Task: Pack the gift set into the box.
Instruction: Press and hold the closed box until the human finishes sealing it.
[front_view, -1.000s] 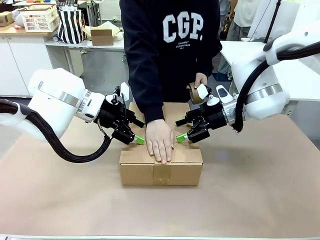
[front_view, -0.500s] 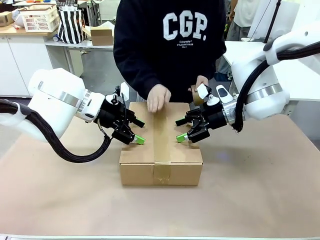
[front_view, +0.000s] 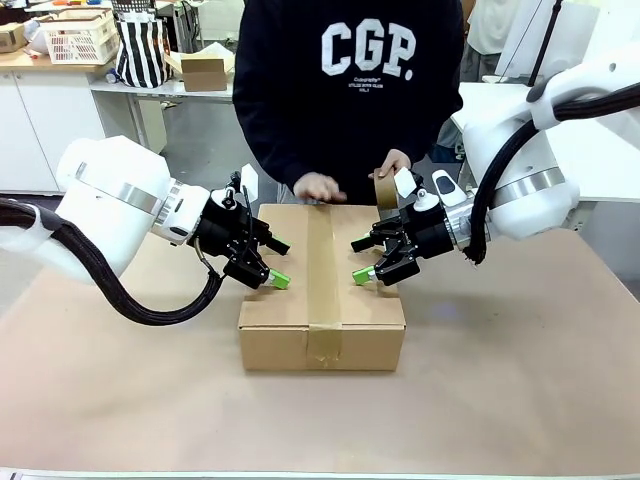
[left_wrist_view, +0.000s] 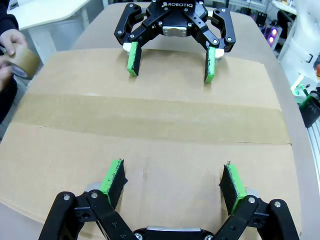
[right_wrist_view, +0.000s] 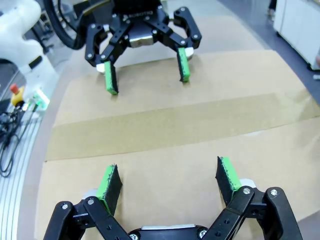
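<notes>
The box lies shut at the table's middle, a tan tape strip running along its top seam. My left gripper is open, its green pads pressing on the left flap. Opposite it, my right gripper is open on the right flap. In the left wrist view my left gripper rests on the box facing the right gripper. The right wrist view has my right gripper facing the left gripper across the box. A person's hand is at the far edge; the other holds a tape roll. The gift set is hidden.
The person stands close against the table's far side. The brown table surface is bare to the left, right and front of the box. Behind, a counter carries a small carton, a striped bag and a white basket.
The person's hand slid along the tape from the box's near edge to its far edge and lifted. Both grippers stayed in place on the flaps.
</notes>
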